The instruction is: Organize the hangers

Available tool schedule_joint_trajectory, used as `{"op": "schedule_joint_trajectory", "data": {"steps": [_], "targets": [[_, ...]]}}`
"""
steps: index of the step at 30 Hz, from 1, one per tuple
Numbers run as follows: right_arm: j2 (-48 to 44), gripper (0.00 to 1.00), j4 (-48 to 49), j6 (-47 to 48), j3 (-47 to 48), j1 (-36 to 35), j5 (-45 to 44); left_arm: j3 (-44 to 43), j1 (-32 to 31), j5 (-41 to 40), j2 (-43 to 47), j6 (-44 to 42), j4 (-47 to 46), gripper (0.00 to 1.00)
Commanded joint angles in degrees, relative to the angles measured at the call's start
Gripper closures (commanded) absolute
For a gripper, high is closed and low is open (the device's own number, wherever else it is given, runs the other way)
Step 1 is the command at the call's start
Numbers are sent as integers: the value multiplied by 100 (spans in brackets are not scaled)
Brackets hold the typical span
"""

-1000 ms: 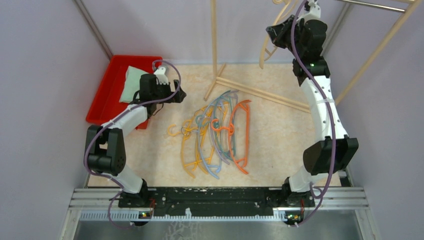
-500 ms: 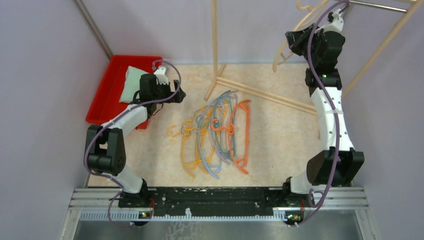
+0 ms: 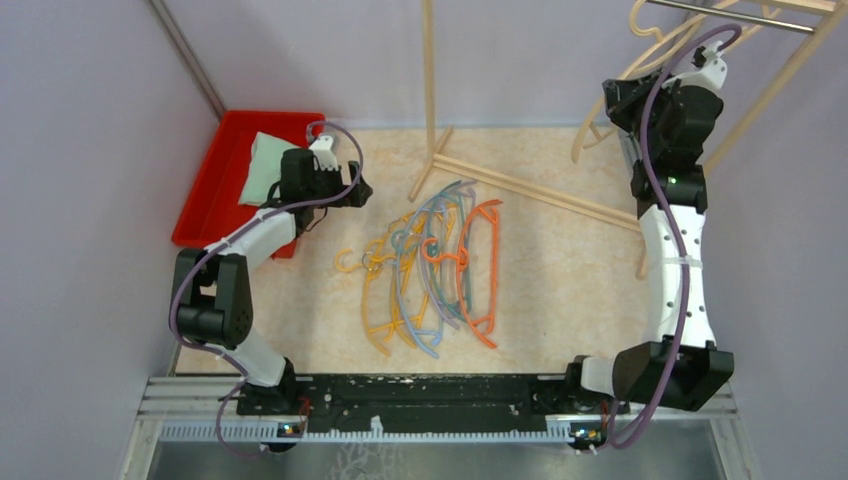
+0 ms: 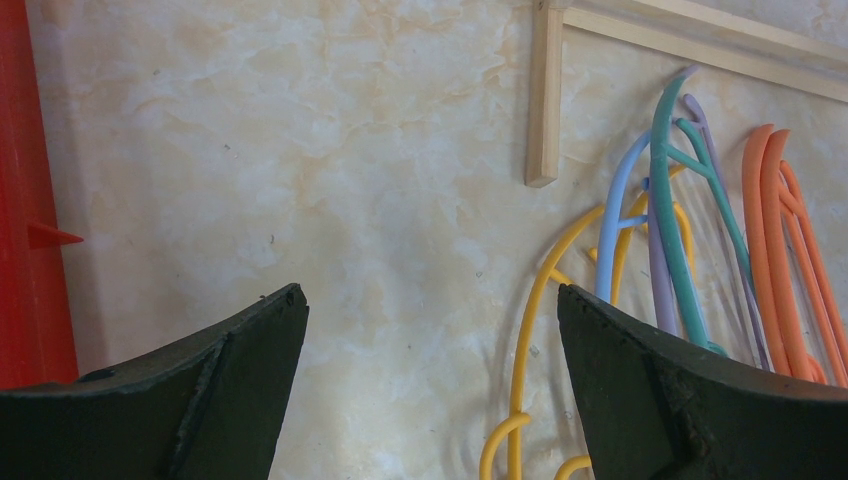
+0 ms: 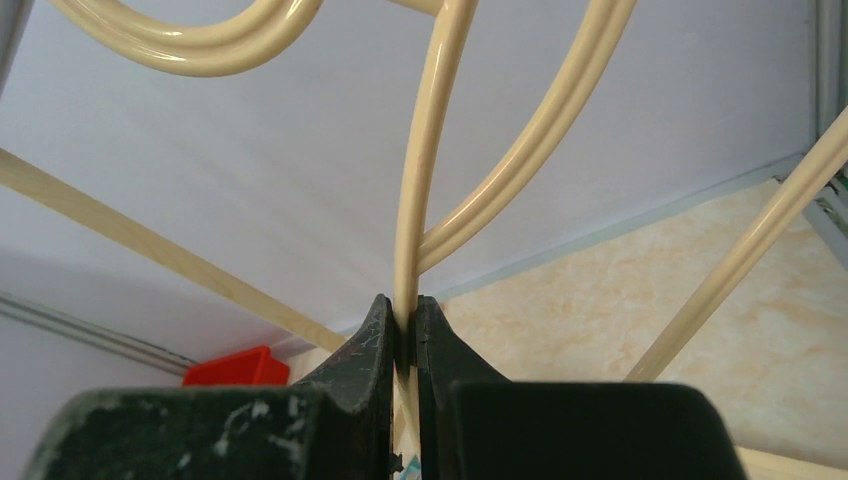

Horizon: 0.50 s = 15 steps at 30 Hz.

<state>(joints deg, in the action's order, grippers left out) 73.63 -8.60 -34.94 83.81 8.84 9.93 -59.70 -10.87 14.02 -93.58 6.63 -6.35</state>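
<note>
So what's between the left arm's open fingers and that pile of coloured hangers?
Only bare marbled tabletop. Both the top view and the left wrist view show nothing lying between the left fingers and the hangers.

The hangers (image 3: 432,268) lie mid-table, a tray (image 3: 210,185) far left, rack poles (image 3: 520,187) just behind them

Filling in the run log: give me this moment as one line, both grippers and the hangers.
right gripper: shut on beige hanger, held up near rack rail | left gripper: open, over table | other hangers: piled on table
</note>
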Motion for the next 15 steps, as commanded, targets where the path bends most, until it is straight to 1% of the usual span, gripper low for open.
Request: {"op": "schedule_joint_trajectory", "data": {"steps": [1,2,3,7,9,11,15], "targets": [[-308,100,-536,150,-200,163,-265,-99,-15,91,-42,29,-12,0],[-332,100,-584,146,-221,175,-312,-101,-17,90,-46,30,5,0],[-351,97,-632,131,-236,185,-346,-103,-15,92,-48,28,23,0],[-421,62,-702,86,-270,187,-289,-110,-15,101,-37,1,48,0],[-490,46,-703,56,-270,188,-267,-132,-15,101,-41,-6,45,0],[-549,37,-791,119,-195,189,-356,-167,-18,105,-63,-9,46,0],[-728,21,-1126,355,173,184,-528,-277,-20,160,-111,-5,44,0]]}}
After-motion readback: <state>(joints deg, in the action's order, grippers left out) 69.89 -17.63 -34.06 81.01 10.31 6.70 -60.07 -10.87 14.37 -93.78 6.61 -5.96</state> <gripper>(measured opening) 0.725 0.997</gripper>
